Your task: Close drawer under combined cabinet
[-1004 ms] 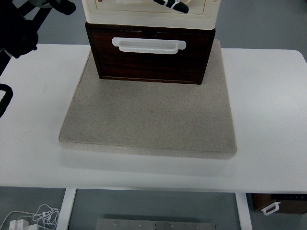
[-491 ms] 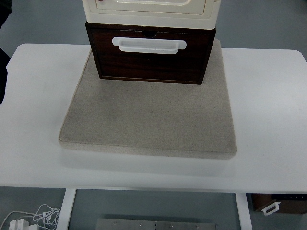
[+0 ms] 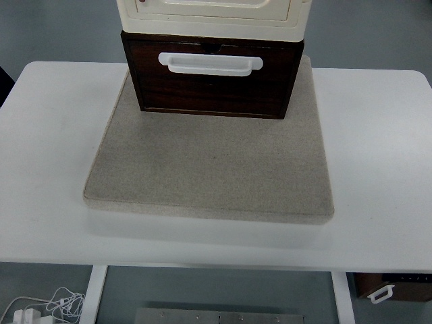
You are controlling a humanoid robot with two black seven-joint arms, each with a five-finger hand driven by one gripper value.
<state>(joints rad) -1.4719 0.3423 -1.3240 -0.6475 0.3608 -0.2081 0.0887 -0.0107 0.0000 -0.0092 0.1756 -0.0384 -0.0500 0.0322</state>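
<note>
White counter (image 3: 47,169) at 6 o'clock, bearing a grey mat (image 3: 209,169). At 12 o'clock on the mat, dark wooden drawer (image 3: 212,84) with white handle (image 3: 210,63), beneath the cream cabinet (image 3: 212,15). No fingers in view beside the drawer; their state not discernible.

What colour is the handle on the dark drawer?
White; the handle shows clearly in the top view, against the dark brown drawer.
</note>
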